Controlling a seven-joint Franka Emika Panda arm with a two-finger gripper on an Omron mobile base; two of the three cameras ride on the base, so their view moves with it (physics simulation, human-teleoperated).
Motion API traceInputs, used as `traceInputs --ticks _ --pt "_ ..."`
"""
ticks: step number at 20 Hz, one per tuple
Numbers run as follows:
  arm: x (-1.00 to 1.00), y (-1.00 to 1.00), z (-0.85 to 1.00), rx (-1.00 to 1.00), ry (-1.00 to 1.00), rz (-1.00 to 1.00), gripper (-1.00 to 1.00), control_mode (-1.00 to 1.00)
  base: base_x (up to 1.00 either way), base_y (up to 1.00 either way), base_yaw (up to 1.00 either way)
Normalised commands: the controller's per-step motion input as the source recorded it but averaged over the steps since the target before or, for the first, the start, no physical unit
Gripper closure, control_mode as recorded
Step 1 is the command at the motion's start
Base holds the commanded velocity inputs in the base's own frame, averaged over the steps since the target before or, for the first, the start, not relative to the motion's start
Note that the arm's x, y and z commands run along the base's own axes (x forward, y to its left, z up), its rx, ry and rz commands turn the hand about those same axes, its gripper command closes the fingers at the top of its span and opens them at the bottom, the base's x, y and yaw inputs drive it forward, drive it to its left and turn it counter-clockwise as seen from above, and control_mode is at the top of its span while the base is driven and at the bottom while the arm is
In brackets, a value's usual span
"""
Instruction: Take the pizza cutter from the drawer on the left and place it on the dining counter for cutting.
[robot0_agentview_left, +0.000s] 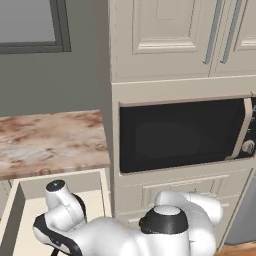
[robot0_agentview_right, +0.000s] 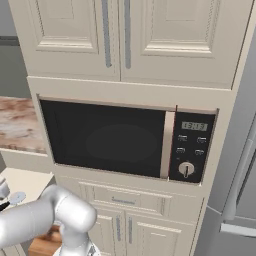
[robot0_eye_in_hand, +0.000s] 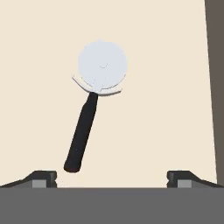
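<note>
The pizza cutter (robot0_eye_in_hand: 87, 127) lies flat on the cream floor of the open drawer (robot0_eye_in_hand: 39, 52). Its round pale wheel (robot0_eye_in_hand: 103, 65) points away from the hand, and its black handle slants down toward the left fingertip (robot0_eye_in_hand: 43, 177). My gripper (robot0_eye_in_hand: 113, 178) hangs over the handle end, open, with nothing between its fingers. In the left base view the arm bends down into the drawer (robot0_agentview_left: 105, 192) at the lower left. A small pale disc (robot0_agentview_right: 17, 197) on the drawer floor looks like the cutter's wheel. The dining counter is out of view.
A narrow marbled worktop (robot0_agentview_left: 50, 140) overhangs the back of the drawer. To its right stands a tall cream cabinet with a built-in black microwave (robot0_agentview_left: 180, 132) and closed drawers and doors below it. A dark drawer edge (robot0_eye_in_hand: 214, 87) runs along the right of the hand view.
</note>
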Motion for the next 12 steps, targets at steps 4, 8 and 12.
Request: traceInputs --ticks 4,8,12 --pt "0.41 0.25 -0.43 0.0 0.0 0.03 -1.0 -1.0 0.0 0.0 0.0" --pt "0.24 0.18 -0.39 0.0 0.04 0.04 -1.0 -1.0 0.0 0.0 0.0" --pt "0.11 0.14 -0.48 0.0 0.06 0.06 -1.0 -1.0 0.0 0.0 0.0"
